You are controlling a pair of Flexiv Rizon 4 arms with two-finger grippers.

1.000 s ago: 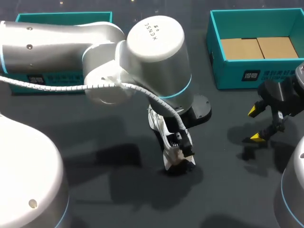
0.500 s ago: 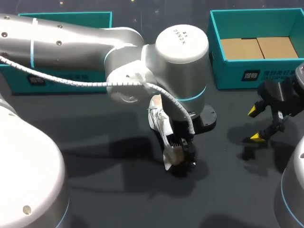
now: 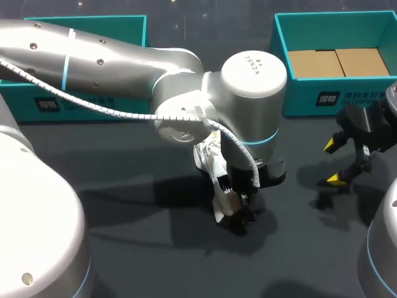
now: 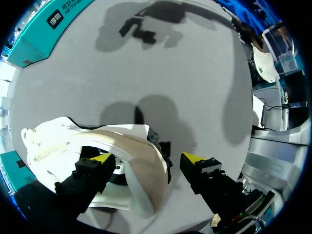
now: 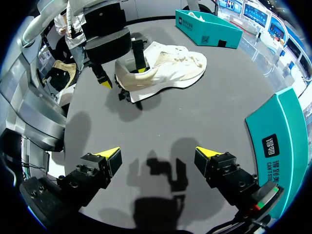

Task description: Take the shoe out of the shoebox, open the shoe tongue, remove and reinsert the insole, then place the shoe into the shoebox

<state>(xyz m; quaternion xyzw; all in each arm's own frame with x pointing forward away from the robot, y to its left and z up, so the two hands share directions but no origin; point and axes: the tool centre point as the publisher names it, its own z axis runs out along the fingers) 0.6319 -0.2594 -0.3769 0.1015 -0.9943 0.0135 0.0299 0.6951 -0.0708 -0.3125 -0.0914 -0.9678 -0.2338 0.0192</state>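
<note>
A white shoe (image 3: 208, 162) lies on the dark table, its heel toward the front. My left gripper (image 3: 239, 210) is at that heel. In the left wrist view the left gripper (image 4: 147, 158) straddles the heel wall of the shoe (image 4: 63, 141). One finger is inside the shoe's opening, the other outside with a gap to the heel, so it is open. My right gripper (image 3: 336, 164) hangs open and empty to the right of the shoe. The teal shoebox (image 3: 283, 74) stands at the back right, with cardboard inside.
A second teal box (image 3: 80, 28) stands at the back left, partly hidden behind my left arm. In the right wrist view the shoebox wall (image 5: 282, 146) is close beside my right gripper (image 5: 158, 158), and the shoe (image 5: 170, 66) lies ahead of it.
My left arm has swung further right and brought its gripper down over the shoe's heel, its fingers narrowing slightly. The shoe has barely shifted. The right arm has not moved.
</note>
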